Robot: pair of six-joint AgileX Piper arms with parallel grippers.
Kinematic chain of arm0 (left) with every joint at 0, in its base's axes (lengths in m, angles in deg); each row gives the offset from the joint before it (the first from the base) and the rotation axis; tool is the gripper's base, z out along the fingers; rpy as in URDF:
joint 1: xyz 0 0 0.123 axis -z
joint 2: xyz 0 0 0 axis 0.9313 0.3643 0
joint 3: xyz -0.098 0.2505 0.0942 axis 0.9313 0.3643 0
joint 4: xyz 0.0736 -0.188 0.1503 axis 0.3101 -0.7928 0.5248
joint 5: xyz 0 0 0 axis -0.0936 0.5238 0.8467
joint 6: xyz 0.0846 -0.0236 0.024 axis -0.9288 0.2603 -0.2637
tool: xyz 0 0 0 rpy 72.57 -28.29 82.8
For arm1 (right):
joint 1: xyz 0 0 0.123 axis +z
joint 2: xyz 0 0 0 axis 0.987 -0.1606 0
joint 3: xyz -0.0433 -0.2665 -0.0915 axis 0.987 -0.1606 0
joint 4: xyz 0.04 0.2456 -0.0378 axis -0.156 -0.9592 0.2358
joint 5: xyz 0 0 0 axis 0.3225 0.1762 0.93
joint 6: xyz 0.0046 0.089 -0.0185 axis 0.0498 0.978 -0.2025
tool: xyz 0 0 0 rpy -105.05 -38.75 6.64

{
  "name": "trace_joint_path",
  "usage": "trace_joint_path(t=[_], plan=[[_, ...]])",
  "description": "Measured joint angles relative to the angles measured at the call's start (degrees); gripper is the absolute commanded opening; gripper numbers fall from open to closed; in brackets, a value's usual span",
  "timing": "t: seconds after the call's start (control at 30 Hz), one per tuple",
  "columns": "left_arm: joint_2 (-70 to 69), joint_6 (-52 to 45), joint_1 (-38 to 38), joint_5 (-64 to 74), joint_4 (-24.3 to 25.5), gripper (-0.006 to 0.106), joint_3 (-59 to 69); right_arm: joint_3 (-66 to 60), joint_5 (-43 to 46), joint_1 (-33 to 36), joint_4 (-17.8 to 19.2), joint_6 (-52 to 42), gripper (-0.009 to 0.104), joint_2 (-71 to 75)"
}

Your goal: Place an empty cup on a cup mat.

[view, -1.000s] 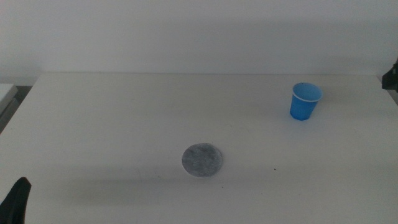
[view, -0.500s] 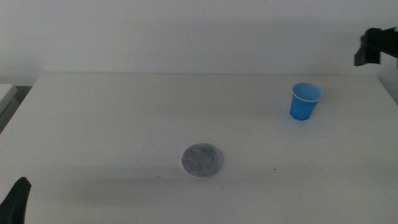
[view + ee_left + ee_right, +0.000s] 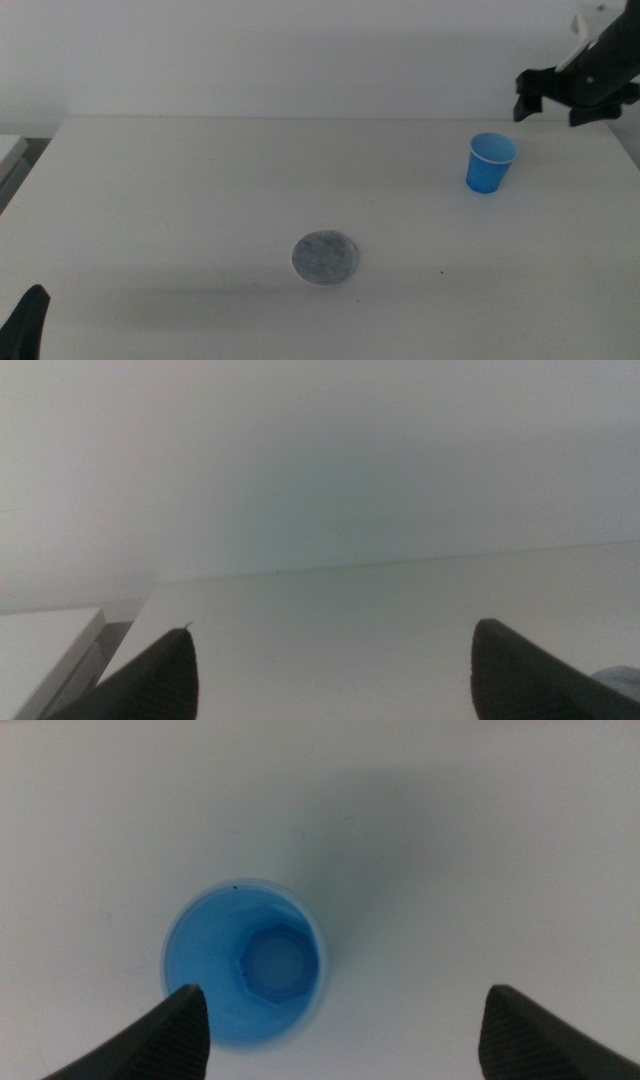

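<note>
The cup [image 3: 491, 163] stands upright near the table's [image 3: 180, 190] far right corner, mouth up, its thin white rim showing and nothing inside it. The mat [image 3: 325, 258] lies flat toward the near edge, about midway between the left and right edges, well apart from the cup and with nothing on it.

The right gripper [image 3: 556, 100] hangs in the air over the far right corner, above the cup and slightly beyond it, touching nothing. Its jaws are spread wide. In the right wrist view the camera looks almost straight down into the cup [image 3: 243, 964], which sits between the two jaw tips but closer to one of them; the blue floor of the cup is plain to see, and the gripper [image 3: 343, 1025] has bare table under most of the gap.

The left gripper [image 3: 25, 322] waits at the near left corner, only a dark tip showing in the middle view. In its own wrist view the gripper [image 3: 330, 665] has its jaws spread apart over the table, with nothing between them.
</note>
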Motion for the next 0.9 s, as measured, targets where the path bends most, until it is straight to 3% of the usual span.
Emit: trace_joint_path(t=[0.2, 0.3, 0.37, 0.47, 0.53, 0.7, 0.9], plan=[[0.00, 0.00, 0.00, 0.00, 0.00, 0.094, 0.00, 0.90, 2.81, 0.00, -4.39, -1.58, 0.078, -5.81], [0.00, 0.00, 0.00, 0.00, 0.00, 0.094, 0.00, 1.01, 4.01, 0.00, -5.40, -1.72, 0.068, -8.33], [0.00, 0.00, 0.00, 0.00, 0.00, 0.094, 0.00, 1.01, 4.28, 0.00, -5.84, -1.72, 0.055, -9.66], [0.00, 0.00, 0.00, 0.00, 0.00, 0.094, 0.00, 1.01, 4.86, 0.00, -6.43, -1.72, 0.025, -11.14], [0.00, 0.00, 0.00, 0.00, 0.00, 0.094, 0.00, 1.24, 5.38, 0.00, -6.77, -1.72, -0.003, -11.44], [0.00, 0.00, 0.00, 0.00, 0.00, 0.094, 0.00, 2.77, 4.30, 0.64, -6.86, -1.72, -0.002, -10.15], [0.00, 0.00, 0.00, 0.00, 0.00, 0.094, 0.00, 3.36, 2.91, 6.09, -6.86, -1.95, -0.002, -3.92]])
